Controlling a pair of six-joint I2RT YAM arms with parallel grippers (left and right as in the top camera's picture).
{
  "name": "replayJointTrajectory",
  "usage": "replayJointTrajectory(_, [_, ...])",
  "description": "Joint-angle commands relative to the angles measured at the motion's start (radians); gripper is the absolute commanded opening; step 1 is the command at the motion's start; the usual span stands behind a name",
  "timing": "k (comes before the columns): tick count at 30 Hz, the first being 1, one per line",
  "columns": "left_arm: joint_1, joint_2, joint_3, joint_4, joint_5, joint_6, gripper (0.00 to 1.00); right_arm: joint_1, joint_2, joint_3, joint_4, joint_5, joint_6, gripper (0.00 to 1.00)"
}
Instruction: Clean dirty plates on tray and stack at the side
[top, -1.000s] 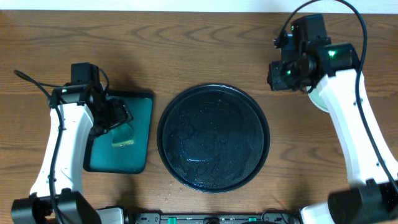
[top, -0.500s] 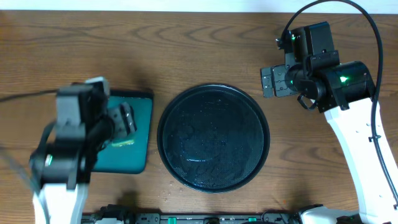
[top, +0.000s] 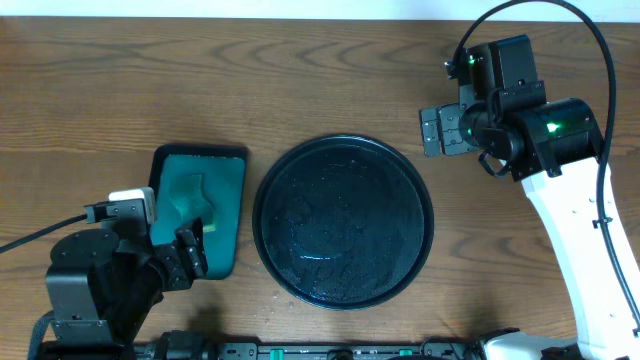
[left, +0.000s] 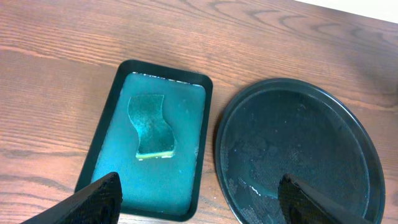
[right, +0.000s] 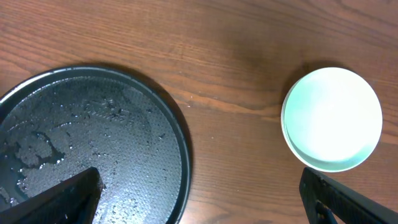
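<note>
**Gripping the plates: stiff, slick, rim only**

The plates (right: 331, 119) sit on the bare table (right: 236, 37) to the right of the tray (right: 177, 149), well apart from it. Only the right wrist view shows them, because the right arm covers that spot in the overhead view. They read as one pale mint disc with a second rim peeking out at the lower edge. That suggests a stack, but I cannot tell how many are in it. No plate lies on the tray, whose glossy black floor is beaded with water, so I judge the task to be at or near its end.

I expect the plates to be stiff, light and smooth-surfaced, slippery if damp, and breakable if dropped (the material itself I cannot tell). The rim is the only sensible hold, with one finger over the lip and one under it. A stack leaves little gap beneath the top rim, so the grip would need care.

The right gripper (right: 199, 183) has its fingers spread wide with nothing between them, above the stretch between tray and plates. The left gripper (left: 199, 193) is likewise apart and empty. It hangs over the near end of the teal tray (left: 102, 134), where a sponge (left: 151, 126) lies.

No brand, label or writing can be read anywhere.
</note>
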Motion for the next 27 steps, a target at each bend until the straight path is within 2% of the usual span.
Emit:
replayJointTrajectory(1, [-0.003,0.0,-0.002,0.001,-0.011,0.021,0.81,0.004,0.001,0.01,-0.001,0.009,-0.008,0.99])
replayJointTrajectory(22, [-0.003,0.0,-0.002,-0.019,-0.011,0.021,0.81,0.004,0.001,0.01,-0.001,0.009,-0.008,0.99])
replayJointTrajectory(27, [-0.003,0.0,-0.002,0.0,-0.027,0.052,0.81,0.004,0.001,0.01,-0.001,0.009,-0.008,0.99])
